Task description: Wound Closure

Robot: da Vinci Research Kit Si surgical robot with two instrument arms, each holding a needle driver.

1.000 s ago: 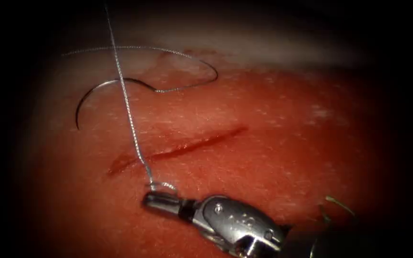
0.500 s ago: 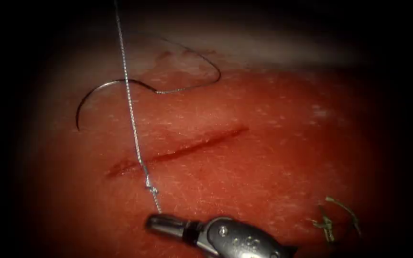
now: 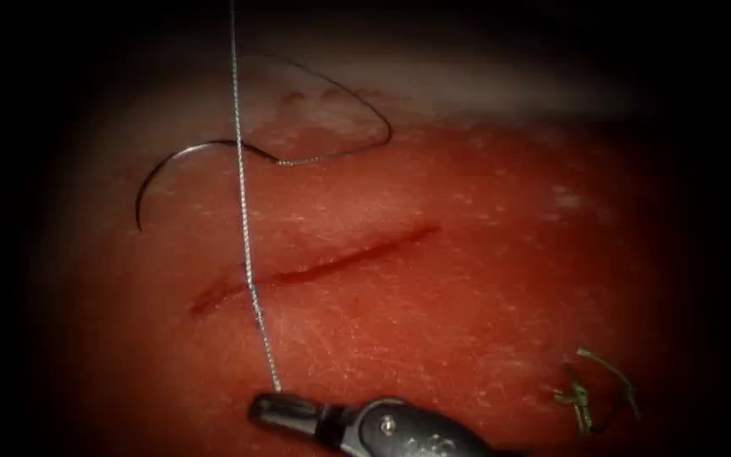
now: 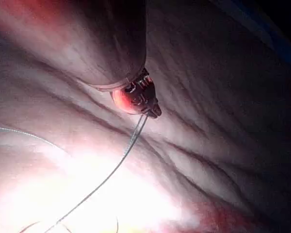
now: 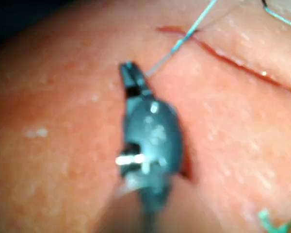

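Endoscope view: thread (image 3: 245,220) runs near-vertical, right hand (image 3: 257,409) clamping it.

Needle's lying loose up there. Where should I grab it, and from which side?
Grip the needle on its arched body, back from the point and short of the thread end. It lies flat and free on the tissue, up-left of the cut, so probably come down from above, hand across the wire. The left hand and right hand both hold the thread.
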